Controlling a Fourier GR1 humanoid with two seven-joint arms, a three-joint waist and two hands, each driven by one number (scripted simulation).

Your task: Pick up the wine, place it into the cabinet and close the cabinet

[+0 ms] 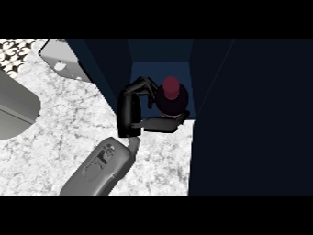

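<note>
The wine bottle (171, 92), dark with a dark red top, stands upright just inside the open cabinet (160, 55), seen from above. My left hand (127, 112) is shut on it from the bottle's left: the fingers (140, 86) curl round its far side and the thumb (160, 123) wraps its near side. The grey forearm (101, 167) comes up from the lower edge. The bottle's lower part is hidden by the hand. My right hand does not show.
A wide dark cabinet door (260, 114) stands open at the right, and a narrower dark panel (104, 69) flanks the opening's left. On the marble counter (50, 151), a large grey rounded object (3, 105) sits at the left and a grey slab (60, 59) at the back.
</note>
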